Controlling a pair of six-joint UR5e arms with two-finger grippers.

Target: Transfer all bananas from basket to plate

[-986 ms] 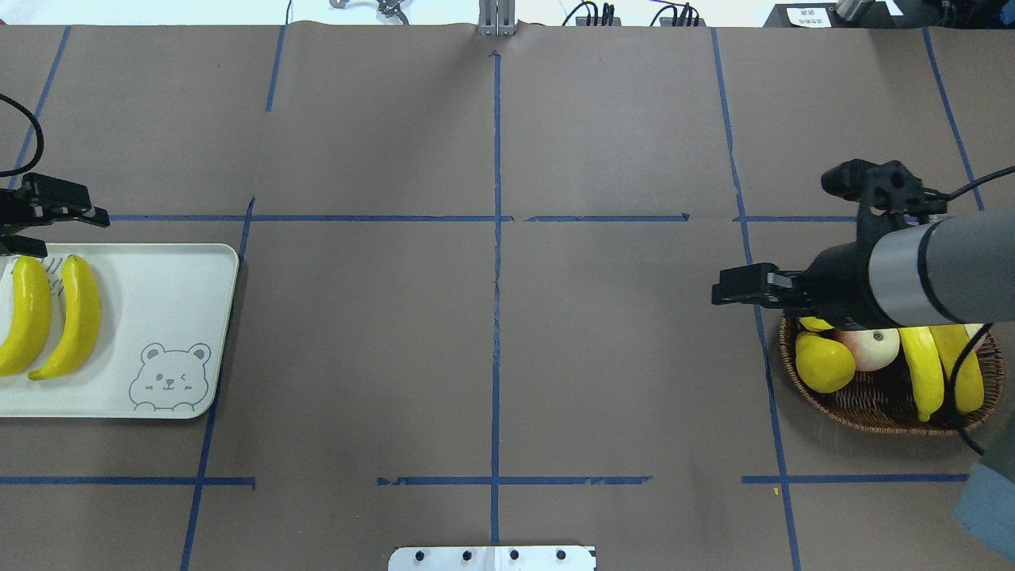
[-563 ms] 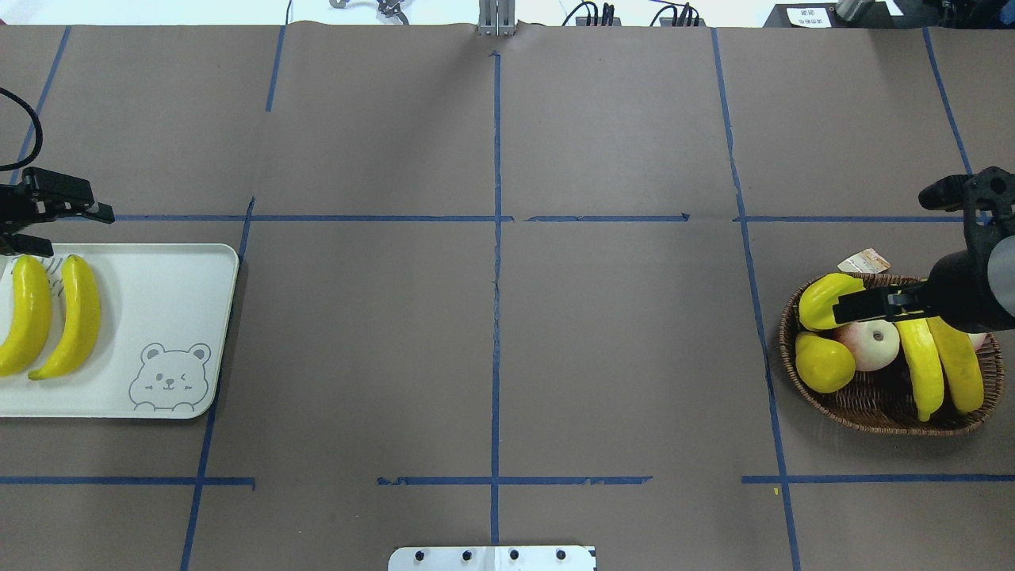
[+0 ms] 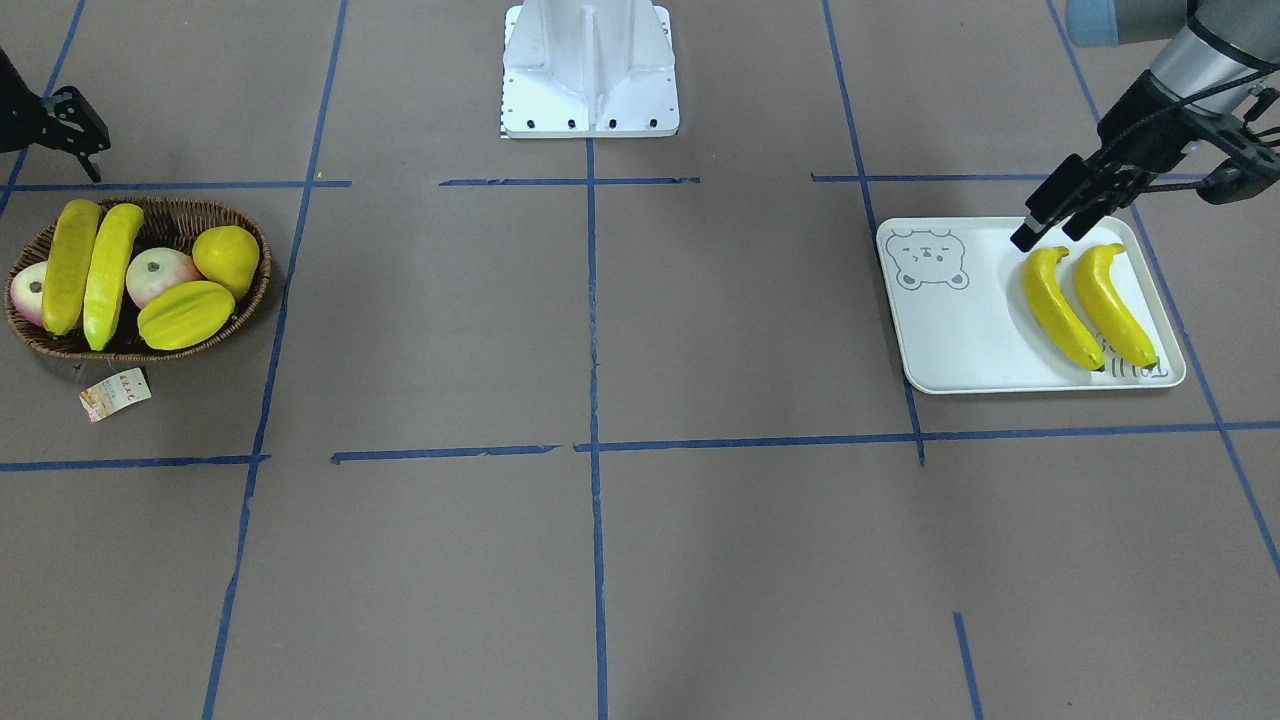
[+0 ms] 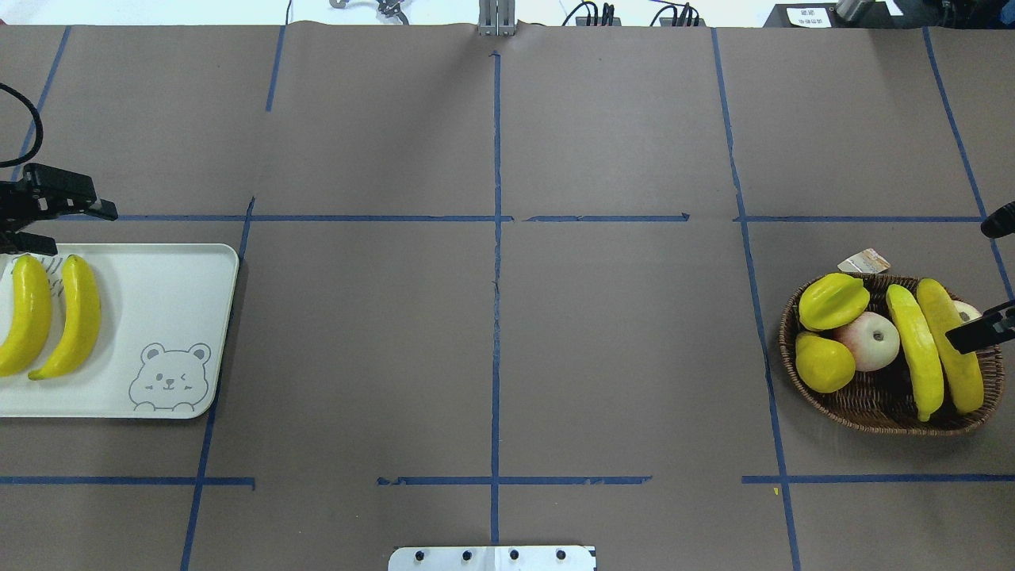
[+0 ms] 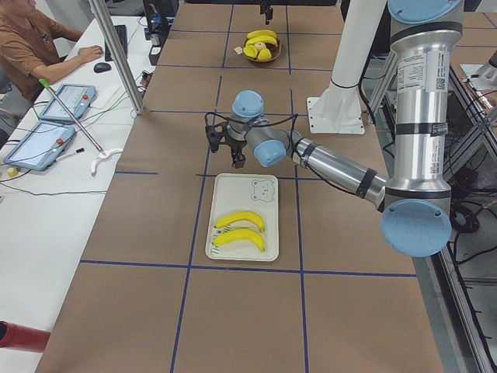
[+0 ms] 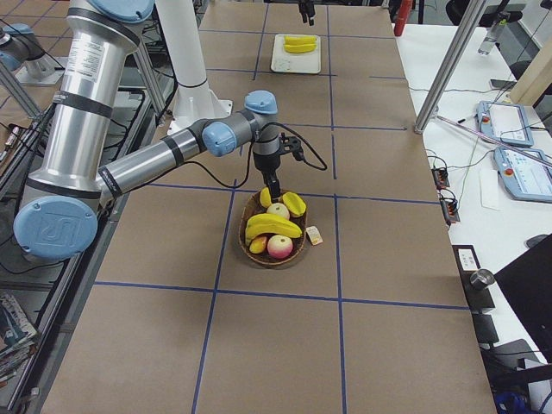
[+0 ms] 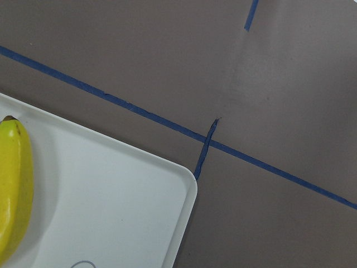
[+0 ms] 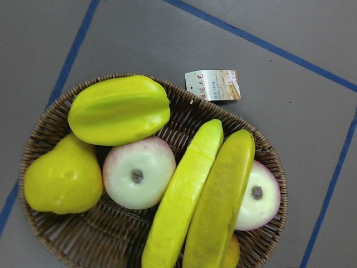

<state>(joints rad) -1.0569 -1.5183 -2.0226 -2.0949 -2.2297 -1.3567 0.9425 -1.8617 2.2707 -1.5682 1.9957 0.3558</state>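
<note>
- The plate (image 4: 158, 293) lies toward the tabletop's left edge. Its printed bear face (image 4: 170, 379) is at the corner nearest the robot and the table's middle.
- Two bananas (image 3: 1060, 310) lie close side by side on the plate, parallel, on the half toward the left edge.
- The left gripper (image 3: 1047, 234) hangs above the plate with its two fingers spread and nothing between them. It is clear of both bananas.
- The left wrist view shows one rounded corner of the plate and the dark-tipped end of one banana (image 7: 14, 184).
- The basket (image 4: 872, 416) sits toward the tabletop's right edge. Its paper tag (image 4: 864, 260) lies on the table just outside the rim farthest from the robot.
- Two more bananas (image 4: 916, 353) lie in the basket side by side, touching. They run from its far rim to its near rim, on the side toward the right edge.
- Beside them in the basket are a starfruit (image 4: 833, 301), a yellow pear (image 4: 825, 362) and a pink-white apple (image 4: 872, 341). A second apple (image 8: 257, 195) lies partly under the bananas.
- The right gripper (image 4: 974, 336) hangs over the basket's right-edge side, above the bananas. Only a dark stub of it shows, so I cannot tell whether its fingers are spread or pressed together. It seems to touch no fruit.
- Blue tape lines (image 4: 496, 238) divide the brown tabletop into squares.
</note>
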